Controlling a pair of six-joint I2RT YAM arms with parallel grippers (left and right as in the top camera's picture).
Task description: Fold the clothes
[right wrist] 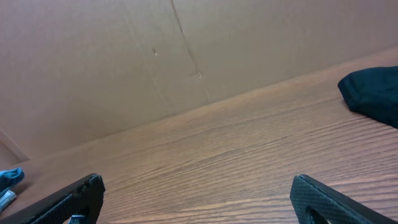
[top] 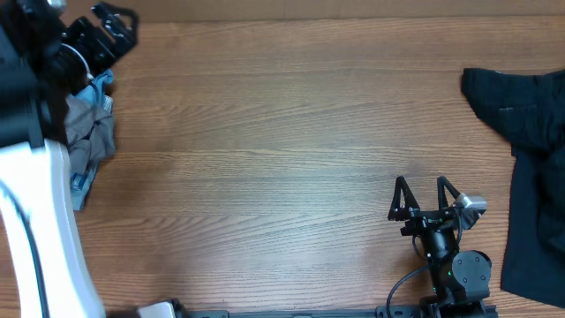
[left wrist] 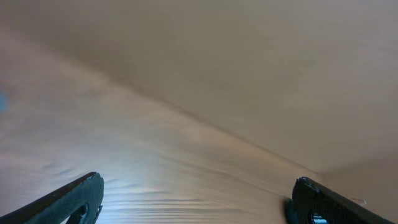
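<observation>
The clothes lie in two heaps. Grey shorts are bunched at the table's left edge, with a light-blue garment poking out above and below them. A black garment is spread along the right edge, and its corner shows in the right wrist view. My left gripper sweeps fast at the far left corner, high above the table; it is open over bare wood. My right gripper rests near the front right, left of the black garment. It is open with nothing between its fingers.
A brown wall runs along the table's far edge. A white arm housing covers the front left corner and part of the grey heap. Bare wooden tabletop stretches between the two heaps.
</observation>
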